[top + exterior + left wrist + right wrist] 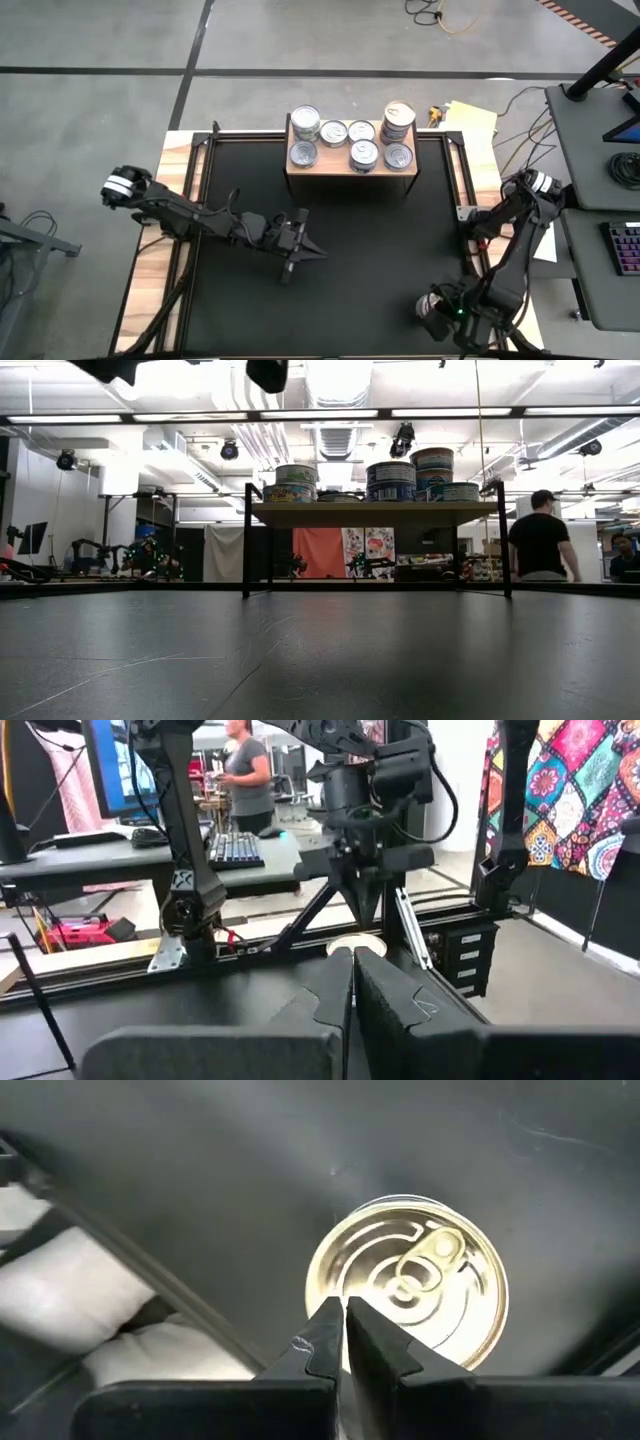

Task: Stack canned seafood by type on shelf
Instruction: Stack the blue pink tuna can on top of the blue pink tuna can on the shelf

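Observation:
Several round tins of canned seafood (364, 154) stand on the light-wood shelf (350, 174) at the table's far edge, some stacked two high (399, 118). One gold-topped tin with a pull ring (410, 1285) sits upright on the black tabletop near the right front corner, also visible as a pale disc (355, 946) in the left wrist view. My right gripper (345, 1308) points steeply down above this tin's rim, shut and holding nothing. My left gripper (320, 252) is level over the table's middle, shut and holding nothing (352, 962).
Bare black tabletop (380, 250) lies between the shelf and both grippers. Wooden side rails (150, 270) run along the left and right edges. Beyond the table, a desk with a keyboard (628, 245) stands to the right, and a person (540, 540) stands in the room behind.

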Robot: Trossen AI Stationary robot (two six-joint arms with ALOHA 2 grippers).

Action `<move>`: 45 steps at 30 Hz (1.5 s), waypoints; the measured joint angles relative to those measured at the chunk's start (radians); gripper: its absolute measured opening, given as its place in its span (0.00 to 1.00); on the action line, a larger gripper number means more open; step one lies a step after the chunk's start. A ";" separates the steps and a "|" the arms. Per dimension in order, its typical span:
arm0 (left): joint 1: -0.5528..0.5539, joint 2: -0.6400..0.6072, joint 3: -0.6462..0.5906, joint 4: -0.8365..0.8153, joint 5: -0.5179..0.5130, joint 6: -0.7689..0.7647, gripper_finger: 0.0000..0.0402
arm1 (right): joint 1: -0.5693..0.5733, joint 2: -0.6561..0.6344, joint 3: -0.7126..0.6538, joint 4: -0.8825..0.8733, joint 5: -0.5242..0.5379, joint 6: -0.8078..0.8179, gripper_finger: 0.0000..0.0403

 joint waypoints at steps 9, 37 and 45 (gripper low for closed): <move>0.000 0.058 0.136 -0.196 -0.001 0.026 0.00 | 0.000 0.122 -0.001 -0.011 -0.054 0.000 0.02; -0.004 0.063 0.152 -0.184 -0.009 0.109 0.00 | -0.313 0.209 -0.003 0.052 0.290 -0.479 0.02; -0.004 0.042 0.152 -0.282 -0.094 0.093 0.00 | -0.457 0.200 -0.002 0.154 0.354 -0.823 0.02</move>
